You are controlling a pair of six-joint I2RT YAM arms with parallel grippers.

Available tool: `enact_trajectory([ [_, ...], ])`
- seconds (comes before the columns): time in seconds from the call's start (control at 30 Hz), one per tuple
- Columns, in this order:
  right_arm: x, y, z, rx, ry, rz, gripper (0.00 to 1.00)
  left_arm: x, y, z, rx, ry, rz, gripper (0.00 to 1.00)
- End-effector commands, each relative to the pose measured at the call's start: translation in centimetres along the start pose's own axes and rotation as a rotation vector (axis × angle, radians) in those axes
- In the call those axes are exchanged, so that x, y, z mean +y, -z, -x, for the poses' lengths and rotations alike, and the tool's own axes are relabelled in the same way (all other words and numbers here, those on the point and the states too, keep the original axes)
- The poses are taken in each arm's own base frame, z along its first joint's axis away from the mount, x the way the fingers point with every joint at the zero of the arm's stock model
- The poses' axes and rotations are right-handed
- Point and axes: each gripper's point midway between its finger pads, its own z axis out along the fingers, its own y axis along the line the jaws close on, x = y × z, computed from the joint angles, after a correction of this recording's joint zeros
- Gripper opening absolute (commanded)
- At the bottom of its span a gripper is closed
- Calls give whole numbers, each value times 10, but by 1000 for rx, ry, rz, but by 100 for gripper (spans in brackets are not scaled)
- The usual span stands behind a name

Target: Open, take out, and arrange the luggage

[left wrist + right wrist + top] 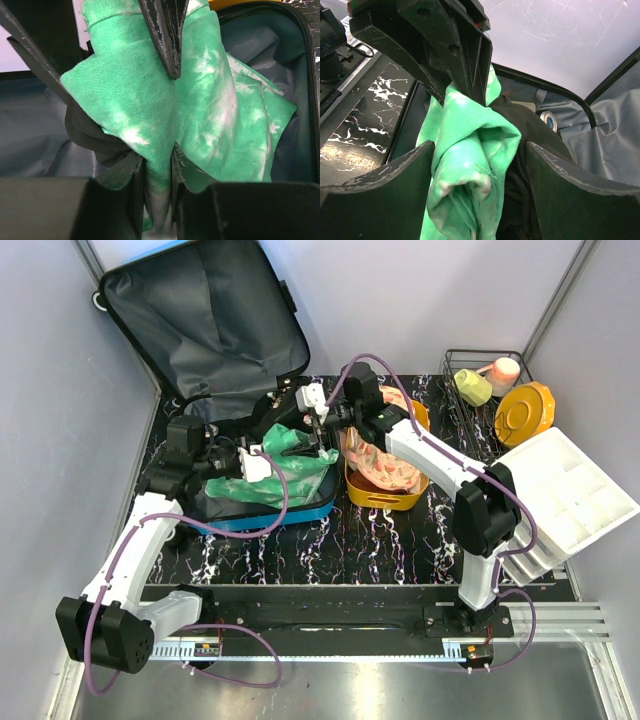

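The luggage [200, 310] is laid open at ten o'clock on the desk [330, 550]. A green cloth [125, 85] is pinched by the left hand [157, 155]; the right hand [481, 145] is spread wide around it.

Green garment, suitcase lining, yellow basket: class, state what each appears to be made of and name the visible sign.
The green garment looks like matte cotton-type cloth: twill weave shows and it folds softly. The suitcase lining is probably thin synthetic fabric, with slight sheen and fine wrinkles. The yellow basket is likely moulded plastic: smooth, glossy, rigid rim.
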Motion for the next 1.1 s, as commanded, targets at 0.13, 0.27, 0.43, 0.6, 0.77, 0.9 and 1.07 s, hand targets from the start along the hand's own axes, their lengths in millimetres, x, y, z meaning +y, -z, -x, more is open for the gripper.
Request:
enact_trajectory([
  [0.13, 1, -8, -5, 27, 20, 6, 57, 34, 5, 25, -73, -63, 115, 12],
  [0.27, -6, -5, -4, 44, 47, -21, 15, 36, 7, 15, -20, 28, 142, 80],
  [0.43, -11, -2, -4, 64, 83, -59, 0, 31, 22, 8, -28, 167, 148, 94],
  [0.6, -14, 0, 1, 45, 112, -77, 0, 21, 21, 17, -71, 310, 94, 99],
  [0.77, -16, 0, 11, 20, 156, -99, 0, 7, 14, 20, -100, 423, 1, 95],
  [0.9, -19, 3, 13, 14, 188, -126, 0, 6, 15, 3, -43, 530, 35, 80],
  [1.07, -17, 5, 11, 12, 197, -140, 0, 0, 27, -16, 9, 576, 79, 75],
])
